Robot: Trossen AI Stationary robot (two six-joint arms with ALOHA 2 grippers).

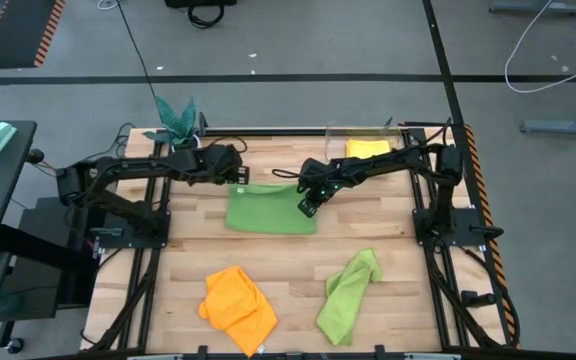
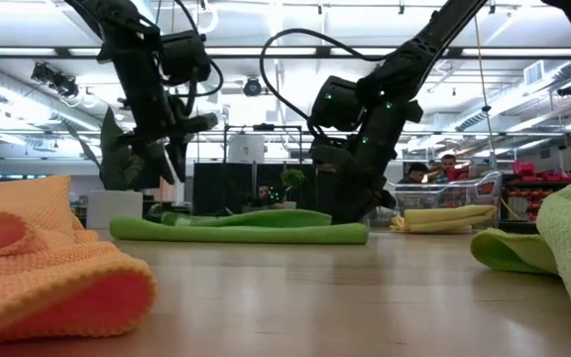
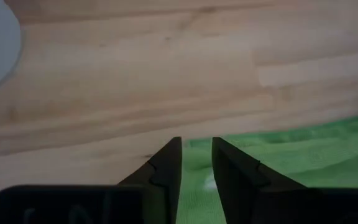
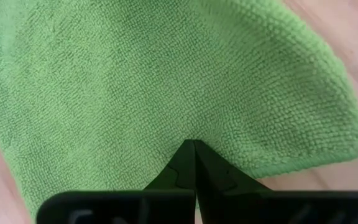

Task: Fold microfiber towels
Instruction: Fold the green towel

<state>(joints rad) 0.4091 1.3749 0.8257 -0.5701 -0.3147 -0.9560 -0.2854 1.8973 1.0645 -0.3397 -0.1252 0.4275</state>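
Observation:
A lime green towel (image 1: 271, 208) lies folded flat on the wooden table's middle, and the low view shows it as a flat layered strip (image 2: 241, 230). My right gripper (image 1: 308, 207) is shut, with its tips down on the towel near its right edge. My left gripper (image 1: 236, 172) hangs open above the towel's far left corner; the left wrist view (image 3: 196, 144) shows only table and towel below the gap. An orange towel (image 1: 238, 305) and a second lime green towel (image 1: 348, 295) lie crumpled near the front edge. A yellow towel (image 1: 368, 148) lies at the far right. My right gripper has its shut fingertips (image 4: 185, 155) on the green towel's top surface (image 4: 194, 134), a little in from its rounded right edge (image 4: 303, 155). The fingers slant down from the table's right. The towel lies flat on the table. Whether any cloth is caught between the tips I cannot tell.
A teal leafy plant (image 1: 176, 118) stands at the far left corner. The yellow towel sits inside a clear box (image 1: 353, 135) at the far edge. Bare wood (image 1: 288, 255) lies between the folded towel and the two crumpled ones.

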